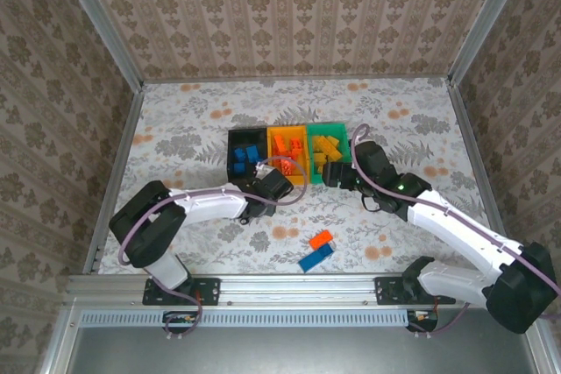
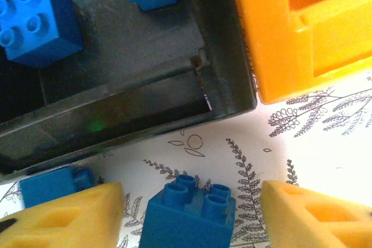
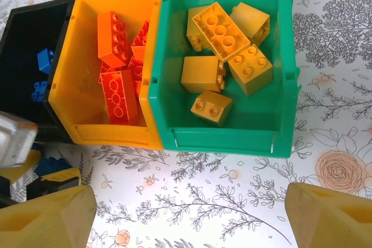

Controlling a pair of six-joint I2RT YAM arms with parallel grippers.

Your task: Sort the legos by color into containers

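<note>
L arm's glossy white plastic link (image 1: 209,205) & R arm's matching white link (image 1: 456,227) sit btwn bulky black joint housings, w/ black base plates (image 1: 188,291) at the bottom. A thin greyish-purple cable (image 1: 125,243) loops along each arm. L gripper's yellow-orange plastic wedge fingers (image 2: 64,219) & R gripper's identical fingers (image 3: 331,216) have recessed rectangular slots.

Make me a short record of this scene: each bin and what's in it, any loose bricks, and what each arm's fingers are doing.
black bin: blue bricks
orange-yellow bin: red-orange bricks
green bin: yellow bricks
loose near table front: red-orange brick, long blue brick
left fingers: open, either side of a square blue brick on the table before the black bin
right fingers: open, nothing between them, before the green bin
</note>
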